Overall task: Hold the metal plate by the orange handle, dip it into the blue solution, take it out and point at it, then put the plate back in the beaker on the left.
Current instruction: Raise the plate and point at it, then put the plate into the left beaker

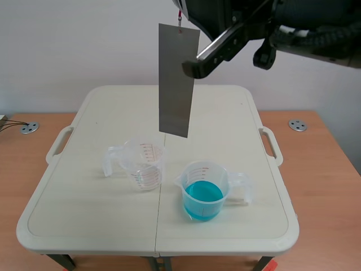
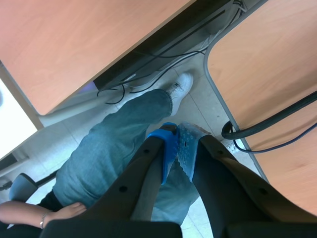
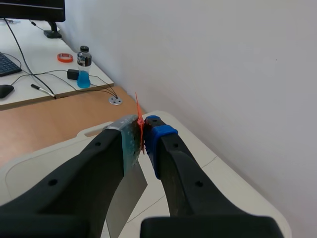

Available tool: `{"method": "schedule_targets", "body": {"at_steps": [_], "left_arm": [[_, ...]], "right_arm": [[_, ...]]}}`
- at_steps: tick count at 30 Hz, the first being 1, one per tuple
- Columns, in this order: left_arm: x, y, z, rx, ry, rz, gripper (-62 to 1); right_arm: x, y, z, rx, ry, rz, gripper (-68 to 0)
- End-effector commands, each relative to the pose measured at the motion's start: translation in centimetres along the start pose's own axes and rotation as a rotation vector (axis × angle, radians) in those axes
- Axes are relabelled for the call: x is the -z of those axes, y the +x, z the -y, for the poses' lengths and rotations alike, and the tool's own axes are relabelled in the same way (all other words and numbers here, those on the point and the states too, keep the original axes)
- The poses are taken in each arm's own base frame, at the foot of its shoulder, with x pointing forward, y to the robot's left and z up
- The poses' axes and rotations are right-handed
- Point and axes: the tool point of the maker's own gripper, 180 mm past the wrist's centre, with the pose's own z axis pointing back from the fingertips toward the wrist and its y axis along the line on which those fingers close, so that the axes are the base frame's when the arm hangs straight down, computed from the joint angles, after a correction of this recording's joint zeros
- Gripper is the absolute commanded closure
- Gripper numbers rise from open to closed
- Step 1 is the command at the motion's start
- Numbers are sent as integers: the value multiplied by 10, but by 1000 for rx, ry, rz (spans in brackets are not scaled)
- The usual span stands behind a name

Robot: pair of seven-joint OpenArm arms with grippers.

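Right wrist view: raised right tool [image 3: 143, 135] pinches orange handle [image 3: 138, 111], metal plate [image 3: 126, 198] hanging; left tool [image 2: 177, 144] closed, empty.

Bright, diffuse light thru-out — faint, soft shadows on table [image 1: 84, 214]; metal plate [image 1: 177, 79] w/ dull sheen.

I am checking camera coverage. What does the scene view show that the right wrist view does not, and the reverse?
Only the scene view: the clear plastic beaker of blue solution and the empty clear plastic beaker with red marks. Only the right wrist view: the right tool shut on the thin orange handle, and a small bottle of blue liquid. Both: the grey rectangular metal plate hanging above the cream folding table.
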Motion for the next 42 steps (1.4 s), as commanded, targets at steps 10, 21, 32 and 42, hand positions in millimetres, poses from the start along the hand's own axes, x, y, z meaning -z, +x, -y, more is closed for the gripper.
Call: {"method": "schedule_targets", "body": {"at_steps": [10, 21, 32, 42], "left_arm": [[-1, 3, 2, -10, 2, 11, -34], [-1, 3, 2, -10, 2, 10, -34], [-1, 2, 2, -10, 2, 7, -34], [-1, 2, 2, -10, 2, 7, -34]], "right_arm": [[28, 5, 7, 14, 29, 32, -15], [61, -10, 8, 70, 80, 17, -15], [85, -28, 1, 137, 125, -17, -15], [100, -47, -12, 193, 172, -58, -15]]}}
